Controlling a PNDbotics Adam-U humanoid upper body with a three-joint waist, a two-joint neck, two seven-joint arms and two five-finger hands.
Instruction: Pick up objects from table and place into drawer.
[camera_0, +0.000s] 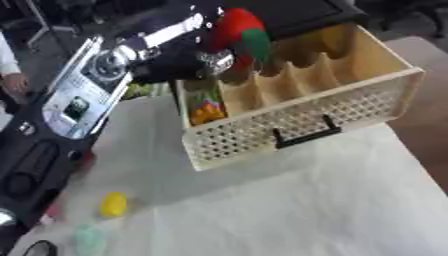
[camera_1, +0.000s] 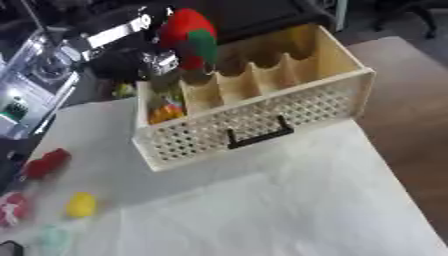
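Strawberry toy: red, rounded, plush-looking with a green patch (camera_1: 188, 36), held above the rear of the drawer's left side.
Left hand: black with silver parts (camera_0: 188, 60), fingers curled round the strawberry toy.
Drawer: pale wooden box with perforated front and black handle (camera_1: 341, 97), pulled open on the white-covered table (camera_1: 289, 210); orange-yellow items (camera_1: 164, 112) lie in its leftmost compartment.
Table items: small yellow rounded object (camera_1: 80, 204), red object (camera_1: 45, 162), pale green object (camera_1: 54, 239), all well left of the drawer.
Right hand: out of sight.
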